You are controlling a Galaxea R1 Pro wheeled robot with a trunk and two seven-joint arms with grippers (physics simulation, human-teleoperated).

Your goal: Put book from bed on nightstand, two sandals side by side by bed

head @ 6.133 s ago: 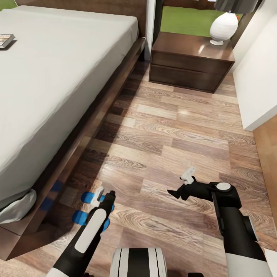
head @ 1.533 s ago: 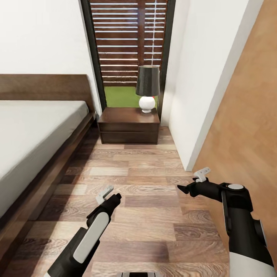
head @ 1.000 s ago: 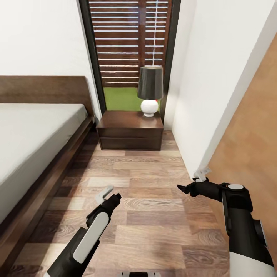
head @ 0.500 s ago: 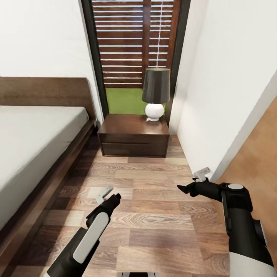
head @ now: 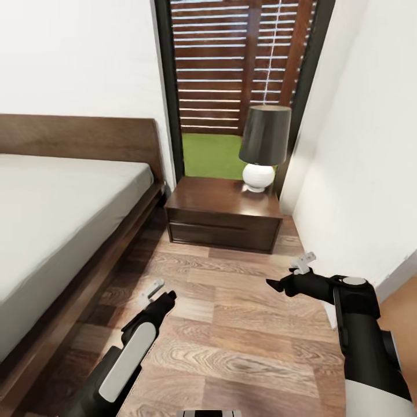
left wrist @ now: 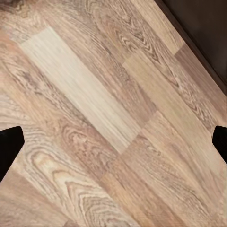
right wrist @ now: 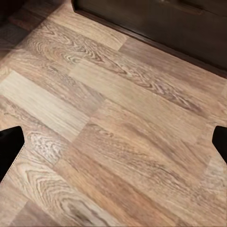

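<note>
The view has swung left and nearer since a moment ago: the nightstand [head: 223, 217] and its lamp [head: 263, 147] now sit further right.
Bed [head: 63, 231] at left (no book or sandals visible). Left gripper [head: 152, 292] and right gripper [head: 289, 277] hover over plank floor [head: 249, 336], fingers spread wide, empty.
</note>
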